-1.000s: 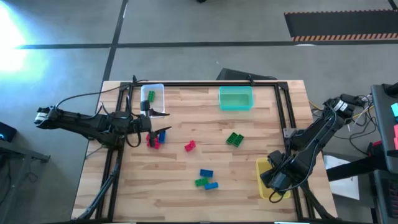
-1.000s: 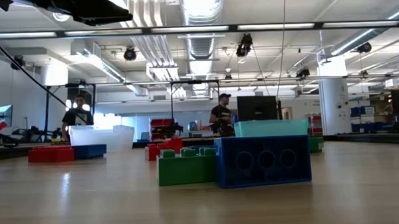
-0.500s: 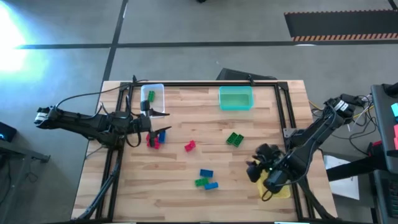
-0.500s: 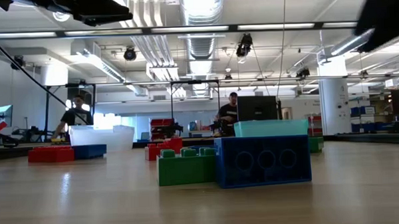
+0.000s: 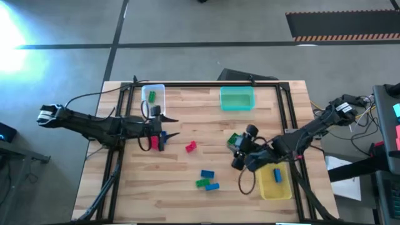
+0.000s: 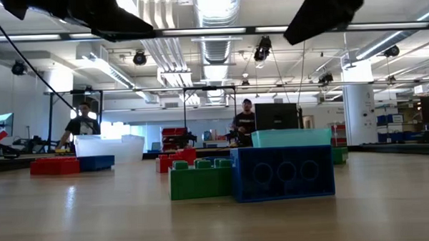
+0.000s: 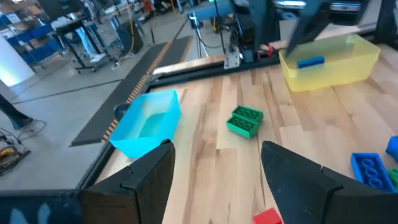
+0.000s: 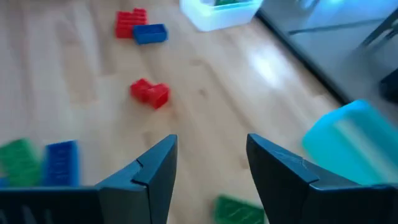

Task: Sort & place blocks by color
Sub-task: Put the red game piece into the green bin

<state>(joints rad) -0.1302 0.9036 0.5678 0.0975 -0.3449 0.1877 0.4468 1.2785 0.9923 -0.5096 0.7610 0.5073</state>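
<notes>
A blue block [image 5: 277, 176] lies in the yellow bin [image 5: 267, 189] and a green block [image 5: 151, 96] in the clear bin [image 5: 160, 90]. Both the left pincer [image 5: 169, 126] and right pincer [image 5: 242, 145] gape open, empty. About seven blocks remain mid-frame on the surface [image 5: 187, 187].

Left gripper [image 5: 170, 127]: fingers spread, left of centre, over the red and blue blocks [image 5: 156, 140].
Right gripper [image 5: 242, 150]: right of centre, at the green block [image 5: 234, 139].
Yellow bin [image 5: 275, 184]: lower right, blue block [image 5: 277, 176] inside.
</notes>
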